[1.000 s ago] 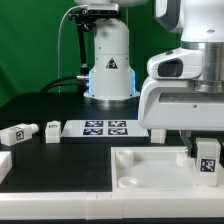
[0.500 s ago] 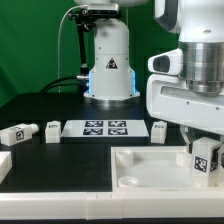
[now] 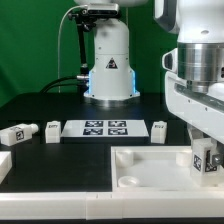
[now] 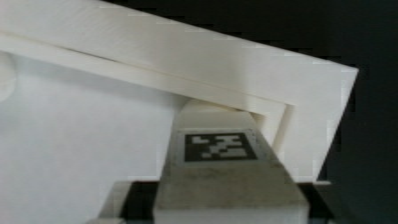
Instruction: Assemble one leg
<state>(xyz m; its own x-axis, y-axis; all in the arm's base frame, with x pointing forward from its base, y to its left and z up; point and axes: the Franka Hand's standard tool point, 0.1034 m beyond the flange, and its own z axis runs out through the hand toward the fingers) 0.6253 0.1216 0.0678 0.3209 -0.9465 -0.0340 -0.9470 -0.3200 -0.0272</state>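
Tool [image 3: 204,160] grips leg [image 3: 205,158] over tray [image 3: 150,165] corner

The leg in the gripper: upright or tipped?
Upright: the leg stands vertically in the gripper, at the tray's corner.

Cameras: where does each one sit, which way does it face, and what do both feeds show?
Exterior view: off the arm, low across the table, facing the arm's base; gripper at the exterior view's right.
Wrist view: on the wrist, looking down past the fingers at the leg against the tray-like piece.
Shared: the held leg and the tray-like piece.
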